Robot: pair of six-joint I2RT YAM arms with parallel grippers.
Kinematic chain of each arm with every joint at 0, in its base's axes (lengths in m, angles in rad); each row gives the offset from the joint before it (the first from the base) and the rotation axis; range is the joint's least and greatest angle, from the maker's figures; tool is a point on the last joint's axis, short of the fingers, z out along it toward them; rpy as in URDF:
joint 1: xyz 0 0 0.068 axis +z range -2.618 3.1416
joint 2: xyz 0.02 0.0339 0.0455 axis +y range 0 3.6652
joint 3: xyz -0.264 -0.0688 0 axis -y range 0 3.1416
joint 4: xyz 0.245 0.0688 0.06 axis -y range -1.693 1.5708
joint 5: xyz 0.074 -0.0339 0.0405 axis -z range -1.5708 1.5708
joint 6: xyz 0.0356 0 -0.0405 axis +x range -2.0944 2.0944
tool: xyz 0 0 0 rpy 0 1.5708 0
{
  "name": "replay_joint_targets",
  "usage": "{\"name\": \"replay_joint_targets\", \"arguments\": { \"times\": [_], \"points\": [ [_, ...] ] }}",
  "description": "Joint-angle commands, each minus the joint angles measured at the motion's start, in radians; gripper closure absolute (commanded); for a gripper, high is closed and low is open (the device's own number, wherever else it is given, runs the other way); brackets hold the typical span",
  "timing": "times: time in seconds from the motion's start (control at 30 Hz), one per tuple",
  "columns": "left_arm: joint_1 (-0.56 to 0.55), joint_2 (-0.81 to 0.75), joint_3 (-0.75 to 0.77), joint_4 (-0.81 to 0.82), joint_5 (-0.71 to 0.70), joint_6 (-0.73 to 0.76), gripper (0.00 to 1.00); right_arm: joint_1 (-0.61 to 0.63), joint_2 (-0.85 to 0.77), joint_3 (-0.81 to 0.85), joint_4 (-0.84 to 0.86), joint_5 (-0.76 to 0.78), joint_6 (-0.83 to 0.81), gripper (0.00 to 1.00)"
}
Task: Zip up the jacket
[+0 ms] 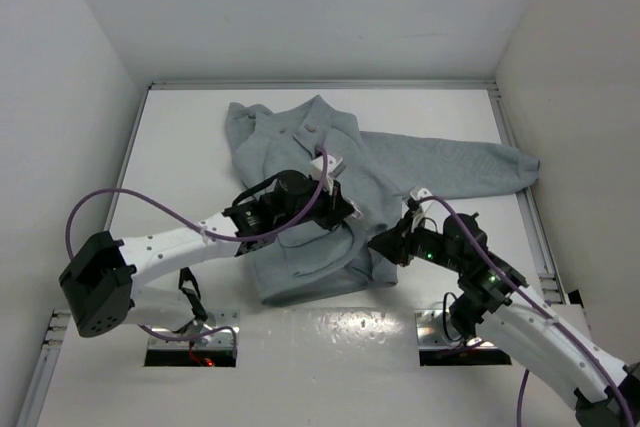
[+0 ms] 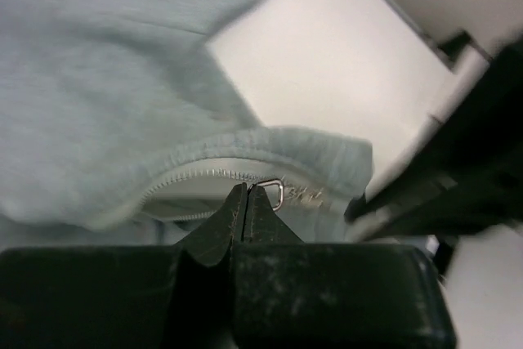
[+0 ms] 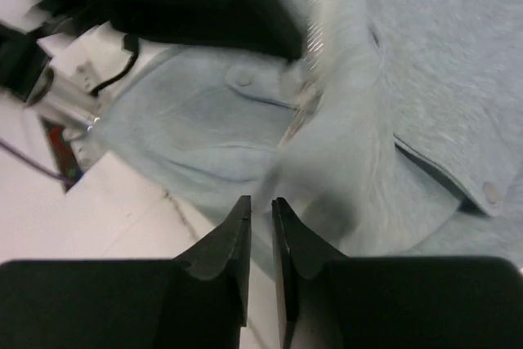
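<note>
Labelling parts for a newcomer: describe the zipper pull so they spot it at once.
Start at the grey jacket on the white table and follow the zipper teeth along its front edge. The zipper pull sits at the end of that row, by the left gripper's shut fingers: the only small shiny metal loop against soft fabric.

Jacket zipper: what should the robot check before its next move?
1. Pull at the left jaws' tips: ok.
2. Left jaws shut: ok.
3. Pull really pinched: cannot tell.
4. Right jaws holding the jacket: not ok, slightly apart, nothing between them.
5. Jacket lying flat: not ok, rumpled.
6. Zipper teeth lined up: cannot tell.
</note>
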State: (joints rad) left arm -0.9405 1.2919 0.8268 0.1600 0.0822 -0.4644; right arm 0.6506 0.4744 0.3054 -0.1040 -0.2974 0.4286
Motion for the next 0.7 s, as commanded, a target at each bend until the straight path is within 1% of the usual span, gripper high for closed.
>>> {"name": "replay_joint_targets", "arguments": {
  "times": [0.0, 0.03, 0.07, 0.1, 0.17, 0.23, 0.37, 0.4, 0.43, 0.6, 0.67],
  "points": [
    [0.091, -0.028, -0.018, -0.019, -0.127, 0.015, 1.0, 0.004, 0.015, 0.009, 0.062, -0.089, 0.042, 0.82],
    [0.091, -0.028, -0.018, -0.019, -0.115, 0.015, 1.0, 0.006, 0.03, 0.006, 0.078, -0.092, 0.07, 0.8],
    [0.091, -0.028, -0.018, -0.008, -0.099, 0.004, 1.0, 0.004, 0.036, 0.005, 0.099, -0.094, 0.076, 0.74],
    [0.091, -0.028, -0.018, -0.008, -0.082, 0.004, 1.0, 0.004, 0.039, 0.001, 0.128, -0.092, 0.079, 0.71],
    [0.091, -0.037, -0.018, -0.008, -0.05, -0.005, 1.0, 0.004, 0.058, -0.005, 0.168, -0.088, 0.104, 0.7],
    [0.091, -0.037, -0.018, -0.008, -0.041, -0.014, 1.0, 0.004, 0.079, -0.008, 0.185, -0.082, 0.116, 0.67],
    [0.081, -0.048, -0.028, 0.001, -0.019, -0.023, 1.0, 0.004, 0.098, -0.012, 0.243, -0.082, 0.163, 0.58],
    [0.081, -0.057, -0.028, 0.001, -0.019, -0.023, 1.0, 0.004, 0.104, -0.015, 0.253, -0.089, 0.183, 0.54],
    [0.081, -0.057, -0.028, 0.001, -0.019, -0.023, 1.0, 0.001, 0.104, -0.015, 0.262, -0.092, 0.193, 0.52],
    [0.043, -0.077, -0.028, 0.01, -0.01, -0.014, 1.0, 0.004, 0.144, -0.028, 0.306, -0.069, 0.289, 0.49],
    [0.043, -0.077, -0.028, 0.019, -0.01, -0.014, 1.0, 0.006, 0.18, -0.034, 0.36, -0.065, 0.332, 0.48]
  ]
}}
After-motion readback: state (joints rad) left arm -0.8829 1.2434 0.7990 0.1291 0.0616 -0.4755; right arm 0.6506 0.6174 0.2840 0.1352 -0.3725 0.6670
